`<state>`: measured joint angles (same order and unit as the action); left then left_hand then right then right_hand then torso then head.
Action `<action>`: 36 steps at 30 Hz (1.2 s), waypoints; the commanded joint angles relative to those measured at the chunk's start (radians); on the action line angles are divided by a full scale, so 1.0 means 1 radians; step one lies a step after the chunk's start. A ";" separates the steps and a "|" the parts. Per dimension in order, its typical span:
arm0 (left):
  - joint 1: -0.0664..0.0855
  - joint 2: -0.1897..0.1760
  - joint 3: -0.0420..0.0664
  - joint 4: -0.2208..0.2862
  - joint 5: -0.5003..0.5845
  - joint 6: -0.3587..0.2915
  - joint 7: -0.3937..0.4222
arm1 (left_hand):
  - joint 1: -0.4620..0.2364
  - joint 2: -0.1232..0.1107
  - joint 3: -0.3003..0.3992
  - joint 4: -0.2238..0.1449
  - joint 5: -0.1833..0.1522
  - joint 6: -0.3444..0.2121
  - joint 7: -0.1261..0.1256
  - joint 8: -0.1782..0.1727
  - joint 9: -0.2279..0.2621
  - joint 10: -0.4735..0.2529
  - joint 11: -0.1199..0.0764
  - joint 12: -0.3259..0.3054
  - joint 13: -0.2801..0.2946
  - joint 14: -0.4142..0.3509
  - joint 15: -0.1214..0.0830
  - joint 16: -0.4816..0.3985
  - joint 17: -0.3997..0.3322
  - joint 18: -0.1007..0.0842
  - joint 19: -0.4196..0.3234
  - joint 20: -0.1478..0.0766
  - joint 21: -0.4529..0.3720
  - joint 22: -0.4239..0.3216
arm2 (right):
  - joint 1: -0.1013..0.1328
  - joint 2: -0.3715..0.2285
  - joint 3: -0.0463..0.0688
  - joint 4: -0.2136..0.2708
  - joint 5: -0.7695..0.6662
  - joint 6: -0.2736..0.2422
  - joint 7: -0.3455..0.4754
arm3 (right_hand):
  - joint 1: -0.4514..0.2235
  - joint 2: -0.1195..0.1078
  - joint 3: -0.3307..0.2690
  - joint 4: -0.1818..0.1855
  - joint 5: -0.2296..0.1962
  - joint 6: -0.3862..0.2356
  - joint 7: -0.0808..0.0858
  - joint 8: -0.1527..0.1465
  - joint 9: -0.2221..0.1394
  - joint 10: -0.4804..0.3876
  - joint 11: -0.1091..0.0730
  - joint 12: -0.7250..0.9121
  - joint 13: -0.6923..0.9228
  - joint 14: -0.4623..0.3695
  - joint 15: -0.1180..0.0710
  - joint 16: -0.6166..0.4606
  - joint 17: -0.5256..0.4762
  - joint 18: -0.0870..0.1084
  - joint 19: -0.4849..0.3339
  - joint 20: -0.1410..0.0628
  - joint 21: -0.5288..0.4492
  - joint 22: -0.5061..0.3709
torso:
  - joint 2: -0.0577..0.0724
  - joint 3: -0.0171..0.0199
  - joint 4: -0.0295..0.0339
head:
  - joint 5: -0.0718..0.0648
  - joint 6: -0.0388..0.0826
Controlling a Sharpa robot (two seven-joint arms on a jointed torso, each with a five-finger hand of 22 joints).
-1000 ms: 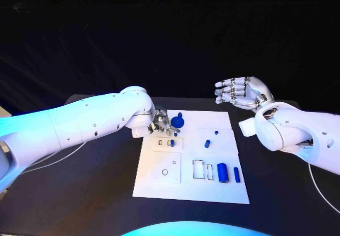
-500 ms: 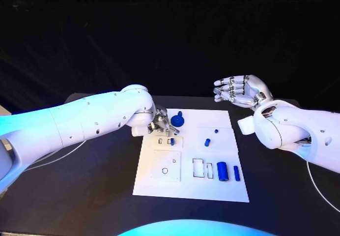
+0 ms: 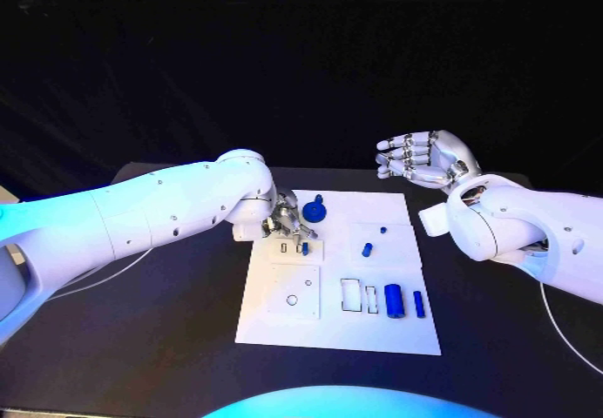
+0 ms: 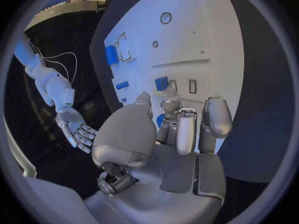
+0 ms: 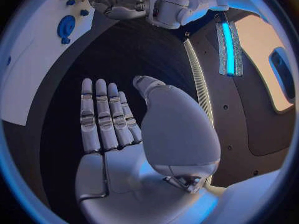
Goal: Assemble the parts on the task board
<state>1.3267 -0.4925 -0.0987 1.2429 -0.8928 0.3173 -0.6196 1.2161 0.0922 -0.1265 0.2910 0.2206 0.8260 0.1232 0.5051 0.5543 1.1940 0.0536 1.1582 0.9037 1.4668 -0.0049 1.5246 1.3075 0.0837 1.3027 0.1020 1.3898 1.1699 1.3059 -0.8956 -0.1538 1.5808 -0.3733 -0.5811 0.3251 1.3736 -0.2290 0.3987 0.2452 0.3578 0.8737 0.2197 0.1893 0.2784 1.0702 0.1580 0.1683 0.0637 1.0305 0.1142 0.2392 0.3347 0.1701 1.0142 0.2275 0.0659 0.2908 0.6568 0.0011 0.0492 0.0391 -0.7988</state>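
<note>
The board (image 3: 339,331) lies mid-table. Beside its near slots lie a large blue cylinder (image 3: 395,302) and a thin one (image 3: 418,304); a small peg (image 3: 367,250) sits mid-board, a round knob (image 3: 313,210) at the far edge. The left hand (image 3: 284,228), fingers curled down, hovers near a small blue part (image 3: 304,249) at a slot, as before. The right hand (image 3: 425,159), fingers spread and holding nothing, hovers beyond the board, slightly farther back than a second ago.

White task board (image 3: 329,329) lies flat mid-table before me. A round blue knob (image 3: 313,210) stands near its far edge, a small blue peg (image 3: 367,250) mid-board, a fat blue cylinder (image 3: 393,301) and slim blue bar (image 3: 418,304) lie side by side near.
</note>
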 commanded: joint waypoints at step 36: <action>-0.013 0.013 -0.003 -0.014 0.061 0.050 -0.001 | -0.058 -0.201 0.561 -0.004 0.009 0.021 -0.010 0.000 0.078 0.003 -0.019 -0.006 0.002 0.070 -0.019 0.004 0.176 0.002 0.006 -0.015 0.003 0.009 | -0.005 0.015 0.000 -0.007 -0.009 0.030 -0.004 | -0.012 0.001 0.001 -0.007 0.009 0.002 0.011 -0.005 -0.001 0.002 0.009 -0.007 0.000 0.000 0.007 -0.011 -0.006 0.014 -0.002 0.003 -0.002 -0.012 | 0.002 0.0014 0.0005 | -0.005 -0.006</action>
<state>1.3138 -0.4824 -0.1022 1.2297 -0.8480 0.3600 -0.6224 1.1639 -0.0930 0.4066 0.2879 0.2322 0.8423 0.1143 0.5069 0.6286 1.1919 0.0373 1.1529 0.9046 1.4670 -0.0234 1.5245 1.3074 0.0835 1.3096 0.0873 1.3895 1.1777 1.3017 -0.8816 -0.1544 1.5741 -0.3748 -0.5701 0.3164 1.3737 -0.2290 0.3988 0.2453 0.3624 0.8736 0.2192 0.1894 0.2786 1.0725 0.1599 0.1649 0.0639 1.0305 0.1142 0.2315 0.3289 0.1700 1.0142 0.2274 0.0660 0.2790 0.6587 0.0024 0.0493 0.0344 -0.8038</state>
